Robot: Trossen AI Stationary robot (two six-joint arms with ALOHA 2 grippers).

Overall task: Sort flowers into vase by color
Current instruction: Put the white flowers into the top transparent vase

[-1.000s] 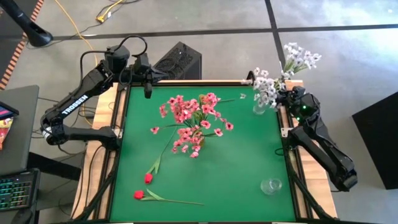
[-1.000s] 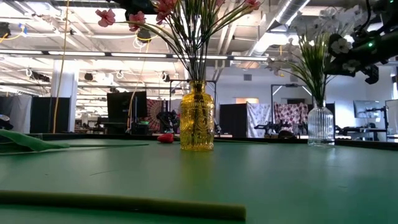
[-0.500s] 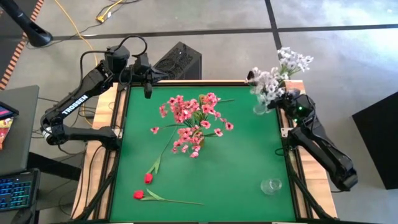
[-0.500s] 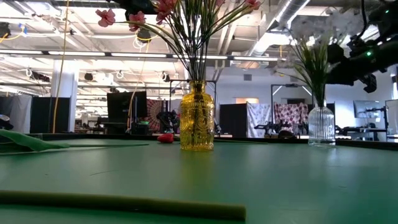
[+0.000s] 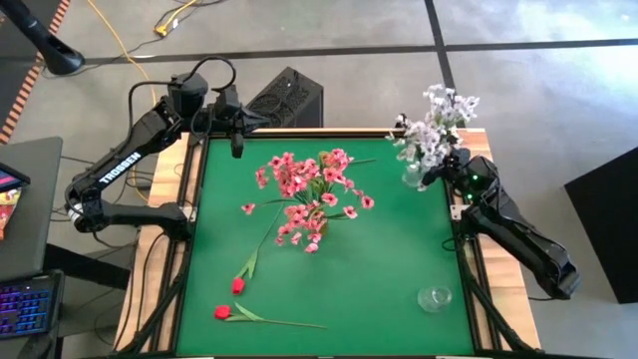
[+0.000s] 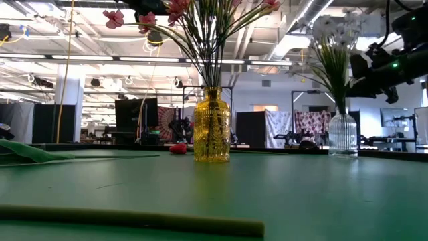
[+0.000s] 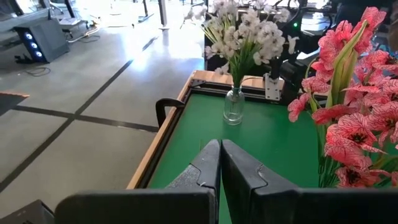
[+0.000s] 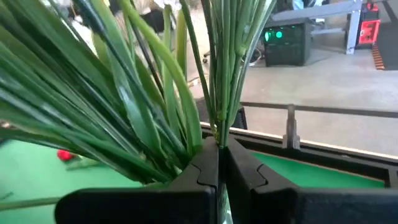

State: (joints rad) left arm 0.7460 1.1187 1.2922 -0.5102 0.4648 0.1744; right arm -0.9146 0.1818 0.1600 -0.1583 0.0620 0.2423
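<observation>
Right end effector clenched on thin green stems of white flowers, at far right corner of green tabletop, directly above clear ribbed vase holding that white bunch. Stems upright between dark fingers, long green leaves fanning beside them. Left end effector clenched on nothing, parked over far left corner of tabletop. Pink flowers standing in yellow glass vase near tabletop centre, well apart from white bunch. Two red buds lying flat on tabletop near front left corner, on green leafy stems. Small clear glass vessel standing apart near front right edge.
</observation>
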